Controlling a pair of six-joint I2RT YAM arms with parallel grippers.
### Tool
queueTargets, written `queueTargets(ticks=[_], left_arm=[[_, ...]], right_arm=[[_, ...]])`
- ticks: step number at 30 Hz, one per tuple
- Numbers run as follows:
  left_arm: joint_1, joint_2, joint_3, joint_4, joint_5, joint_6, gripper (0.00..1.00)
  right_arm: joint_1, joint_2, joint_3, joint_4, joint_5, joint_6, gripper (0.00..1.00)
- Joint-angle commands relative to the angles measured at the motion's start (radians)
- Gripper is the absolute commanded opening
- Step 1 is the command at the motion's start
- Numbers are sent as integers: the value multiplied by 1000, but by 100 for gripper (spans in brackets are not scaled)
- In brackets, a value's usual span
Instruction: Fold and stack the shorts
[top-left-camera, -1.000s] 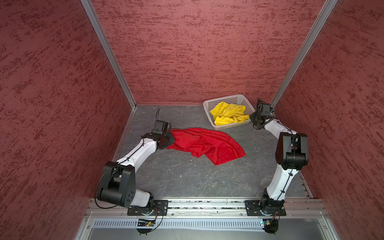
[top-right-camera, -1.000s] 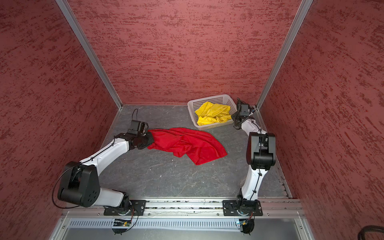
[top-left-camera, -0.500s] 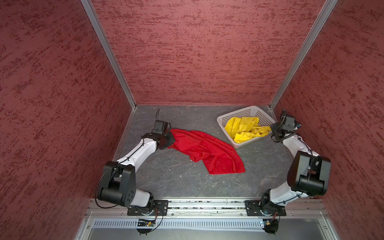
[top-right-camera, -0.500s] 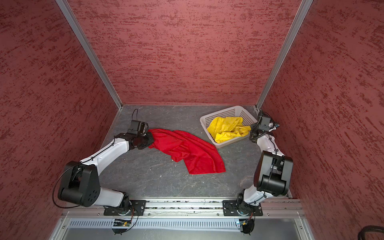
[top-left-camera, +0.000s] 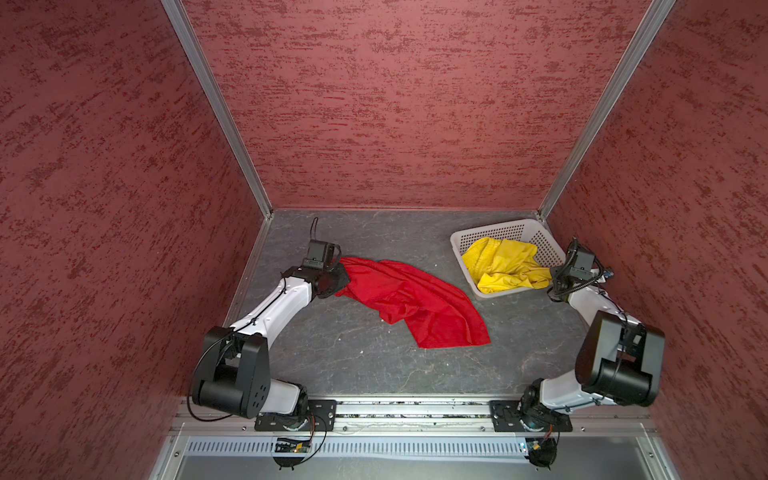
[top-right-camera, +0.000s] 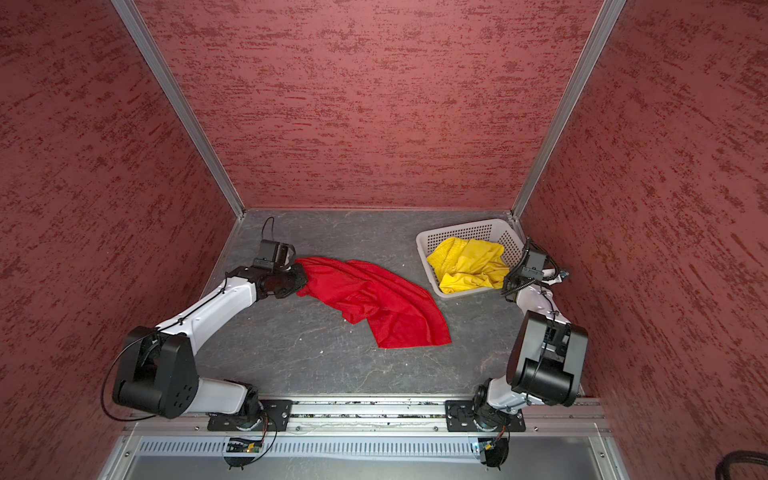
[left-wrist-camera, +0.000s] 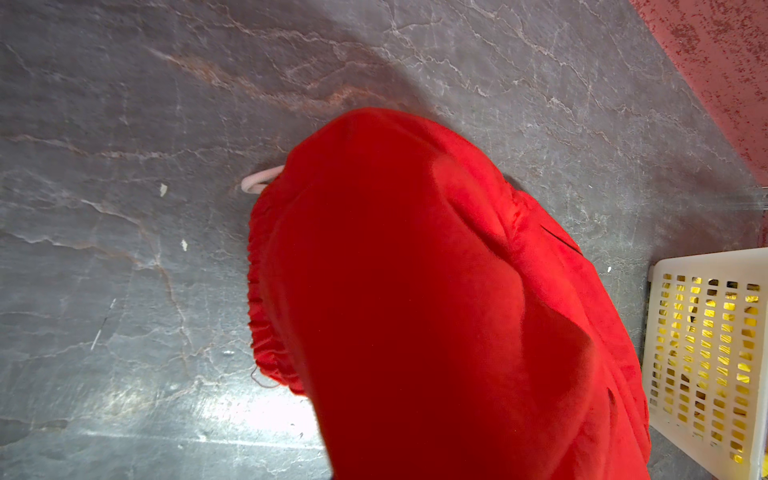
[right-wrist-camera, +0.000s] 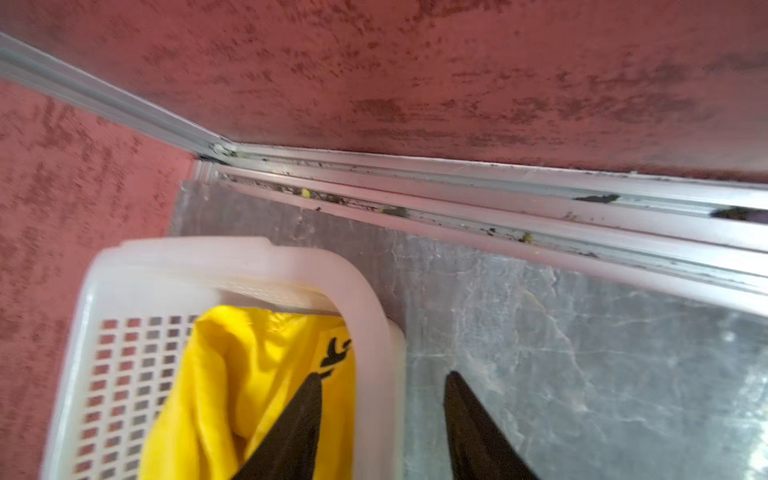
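Beside the white perforated plastic basket, entries for the step in hand: letting go of the basket and turning to the first pair.

1. Bright yellow thin-fabric shorts: bunched inside the basket, unfolded, small black logo just under the rim.
2. Plain red thin-fabric shorts: crumpled on the grey marbled table, near the basket yet apart from it.
3. My left gripper: pressed together, pinching the red shorts at the end farthest from the basket, close to the gathered waistband.
4. My right gripper: spread, astride the basket's rim, one finger over the yellow cloth inside, its mate over bare table outside; gripping nothing.

Handling, as I judge it: raise the right gripper straight up off the rim before swinging away, so neither finger hooks the wall or drags yellow cloth out. Hold the left pinch firm and low. Take the red waistband's free end, on the side nearer the basket, and draw the two pinches apart slowly until the band lies taut and flat; thin cloth slides and creases readily. Watch the red hem nearest the basket: it could catch a corner.
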Motion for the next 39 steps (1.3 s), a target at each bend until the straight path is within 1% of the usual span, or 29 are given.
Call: queueTargets(ticks=[1,3,5,6,8,10,11,12,14,15,18,20,22,23,26,29,32,35,39], left_arm=[[1,-25,35,-8,-7,7,0],[0,-21,43,-12,-6,7,0],[0,-21,49,-10,-5,5,0],[1,-23,53,-10,-6,4,0],[0,-28,61,-13,-12,4,0],[1,-37,67,-15,-15,7,0],[1,-39,73,-18,-18,10,0],[1,-41,79,-24,-24,13,0],[2,-41,96,-39,-34,16,0],[4,-43,104,-46,-36,18,0],[4,-50,113,-48,-29,18,0],[5,-53,114,-52,-31,19,0],[4,-53,116,-56,-34,18,0],[4,-53,115,-56,-36,18,0],[6,-54,113,-56,-34,11,0],[6,-53,111,-57,-37,11,0],[6,-46,110,-58,-37,12,0],[6,-36,109,-53,-33,8,0],[6,-24,109,-50,-26,5,0]], right_arm=[[13,-38,25,45,-11,-41,57],[44,-102,37,21,-13,-85,60],[117,-159,54,-25,14,-143,63],[161,-186,60,-49,34,-170,64],[285,-244,69,-103,100,-228,66],[396,-284,64,-140,133,-257,64],[447,-292,61,-158,133,-260,57],[501,-295,58,-169,122,-262,45],[601,-265,70,-201,96,-260,12],[655,-240,85,-223,94,-258,0],[801,-175,133,-288,114,-265,0],[855,-131,160,-320,86,-272,0],[881,-72,194,-345,41,-290,0],[888,-51,203,-351,37,-294,0],[894,25,216,-343,-6,-311,0],[887,94,245,-374,3,-330,0],[838,138,267,-376,-4,-352,0],[756,178,293,-338,-33,-390,0],[665,294,414,-305,-113,-477,0]])
